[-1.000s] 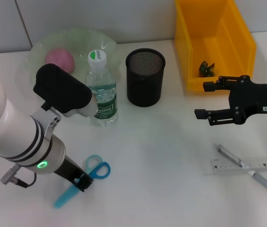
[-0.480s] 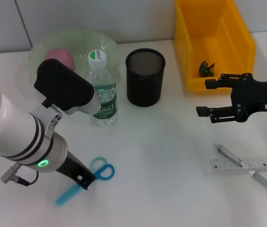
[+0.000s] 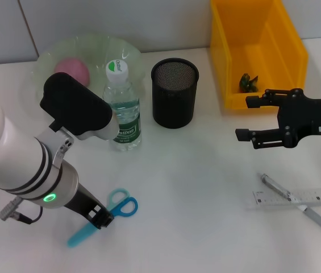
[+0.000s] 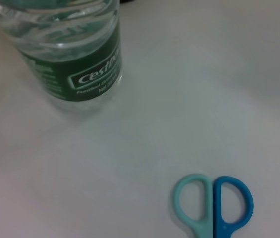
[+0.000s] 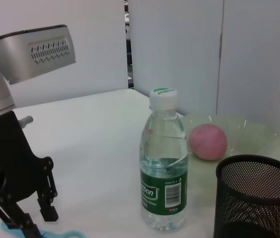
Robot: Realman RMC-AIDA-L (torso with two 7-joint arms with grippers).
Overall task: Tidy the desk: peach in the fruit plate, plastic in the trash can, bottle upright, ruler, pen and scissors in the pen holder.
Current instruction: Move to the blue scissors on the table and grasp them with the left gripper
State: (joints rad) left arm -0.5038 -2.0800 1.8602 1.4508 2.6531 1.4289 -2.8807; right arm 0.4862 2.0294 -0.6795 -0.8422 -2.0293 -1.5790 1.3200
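Left end effector point(image 3: 100, 218) over scissors point(image 3: 106, 214) near desk edge

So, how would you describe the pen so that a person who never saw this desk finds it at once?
Start from the yellow bin at the far right of the desk and come toward the near edge, past the right gripper. The pen lies there crossed with a clear ruler. It is the thin silver stick, not the flat marked strip.

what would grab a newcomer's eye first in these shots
Probably the big white left arm reaching down at front left, its left gripper right at the blue scissors lying on the desk. Next, the bright yellow bin at back right, with the black right gripper hanging open in front of it.
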